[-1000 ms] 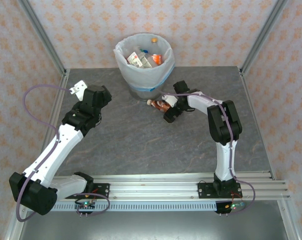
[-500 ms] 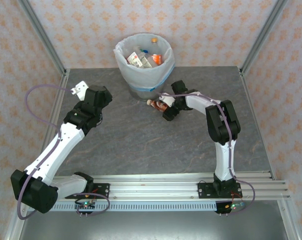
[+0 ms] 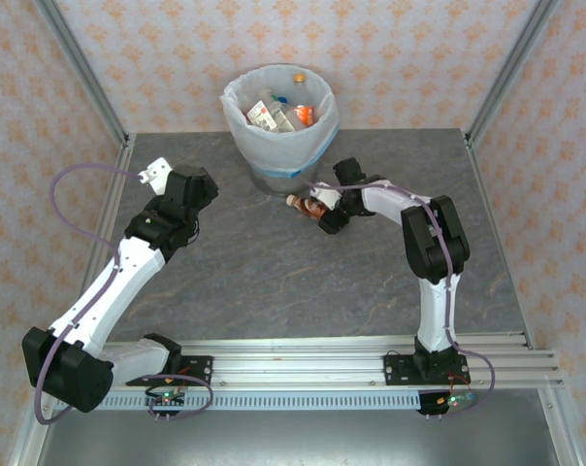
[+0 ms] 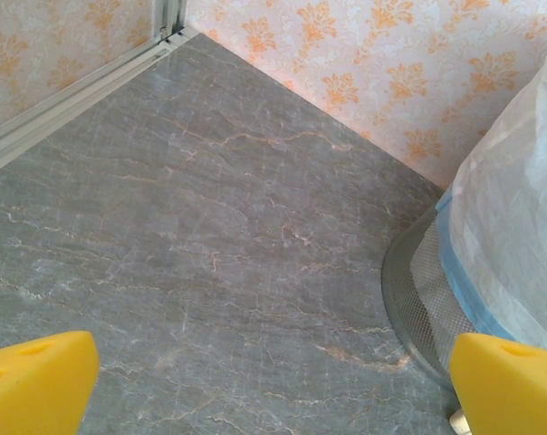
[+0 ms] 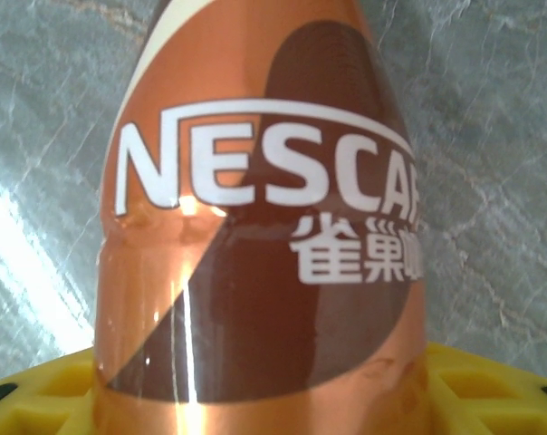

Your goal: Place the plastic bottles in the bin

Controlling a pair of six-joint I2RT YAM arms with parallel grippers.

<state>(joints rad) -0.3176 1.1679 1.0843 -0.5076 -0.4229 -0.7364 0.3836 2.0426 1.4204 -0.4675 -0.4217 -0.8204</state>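
Observation:
A brown-and-orange labelled plastic bottle (image 3: pixel 306 204) (image 5: pixel 255 236) lies on the grey table just right of the bin's foot. My right gripper (image 3: pixel 324 214) (image 5: pixel 264 403) is shut on its body, with yellow fingers (image 5: pixel 38 394) pressed against both sides. The bin (image 3: pixel 274 148), lined with a white bag with a blue band, stands at the back centre and holds several plastic bottles (image 3: pixel 278 112). My left gripper (image 3: pixel 157 175) (image 4: pixel 273 385) is open over bare table left of the bin (image 4: pixel 500 217), holding nothing.
A patterned wall and metal frame posts (image 3: pixel 84 87) close in the table at the back and sides. The bin's mesh base (image 4: pixel 427 304) sits close to my left gripper's right finger. Open table surface (image 3: pixel 264 272) lies between the two arms.
My right gripper has slid a little left onto the brown bottle and its jaws have closed on it. The left arm has barely moved.

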